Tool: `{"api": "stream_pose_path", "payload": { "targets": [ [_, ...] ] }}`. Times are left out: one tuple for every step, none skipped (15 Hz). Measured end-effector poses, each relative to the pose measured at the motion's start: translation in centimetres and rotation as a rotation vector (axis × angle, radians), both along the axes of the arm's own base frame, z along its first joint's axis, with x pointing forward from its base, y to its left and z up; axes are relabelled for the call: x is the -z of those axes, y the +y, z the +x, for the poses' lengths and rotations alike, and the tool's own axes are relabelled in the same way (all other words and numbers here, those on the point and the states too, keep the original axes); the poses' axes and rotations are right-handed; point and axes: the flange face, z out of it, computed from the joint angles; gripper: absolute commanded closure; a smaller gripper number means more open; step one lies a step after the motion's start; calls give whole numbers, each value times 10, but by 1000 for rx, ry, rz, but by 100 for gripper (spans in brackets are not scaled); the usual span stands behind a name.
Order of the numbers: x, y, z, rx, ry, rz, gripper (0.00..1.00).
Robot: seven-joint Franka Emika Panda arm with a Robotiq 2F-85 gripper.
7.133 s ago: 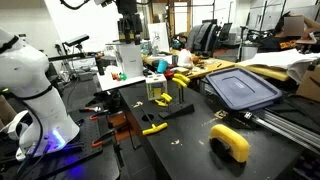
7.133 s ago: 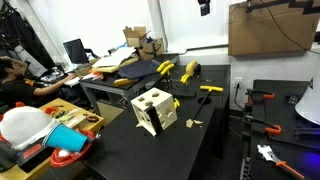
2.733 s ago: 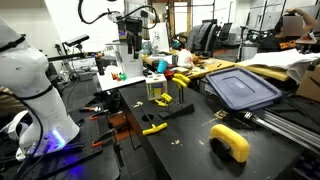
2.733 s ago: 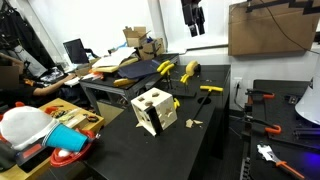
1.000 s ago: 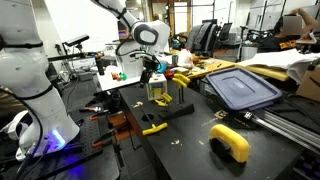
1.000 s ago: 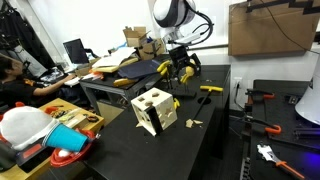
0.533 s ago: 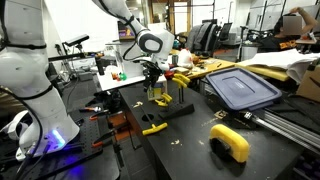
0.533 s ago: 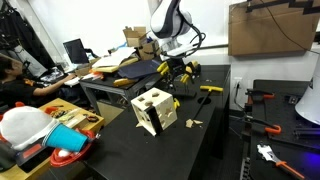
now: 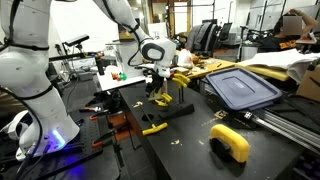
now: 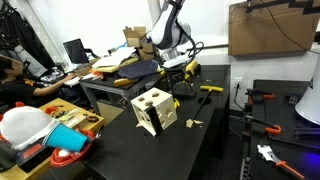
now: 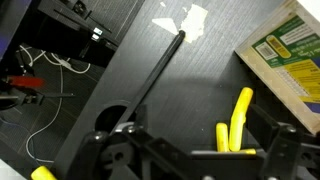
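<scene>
A black workbench (image 9: pixel 190 145) stands in a cluttered workshop with desks, monitors and office chairs behind it. On it sits a wooden box (image 10: pixel 153 110). A blue lid (image 9: pixel 243 88) lies well apart from the box, farther along the bench. In the wrist view the box (image 11: pixel 285 60) carries a green and yellow label, and its print is too small to read. The gripper (image 10: pixel 180 82) hangs just above the bench beside the box, with its jaws spread wide and nothing between them or touching them (image 11: pixel 200 155). Directly beneath it lies a yellow-handled tool (image 11: pixel 240 115), right next to the box (image 10: pixel 177 101). A black rod (image 11: pixel 155 75) lies on the tool's far side from the box.
</scene>
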Motion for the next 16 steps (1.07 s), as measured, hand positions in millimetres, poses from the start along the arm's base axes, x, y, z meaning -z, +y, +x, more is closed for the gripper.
{"api": "stream_pose_path", "payload": {
  "targets": [
    [3, 0, 1, 14, 0, -1, 0],
    [6, 0, 2, 30, -1, -3, 0],
    [8, 0, 2, 42, -1, -7, 0],
    [9, 1, 4, 56, -2, -11, 0],
    [9, 1, 5, 66, -6, -16, 0],
    [10, 0, 7, 78, -11, -22, 0],
    [10, 0, 8, 88, -18, -27, 0],
    [11, 0, 10, 96, -23, -33, 0],
    [12, -1, 11, 100, -28, -37, 0],
    [14, -2, 11, 102, -32, -40, 0],
    [16, -3, 11, 104, -35, -42, 0],
    [18, -4, 11, 105, -37, -45, 0],
    [20, -5, 11, 105, -38, -49, 0],
    [22, -5, 11, 105, -39, -52, 0],
    [24, -6, 11, 104, -43, -57, 0],
    [26, -7, 12, 102, -49, -63, 0]
  ]
}}
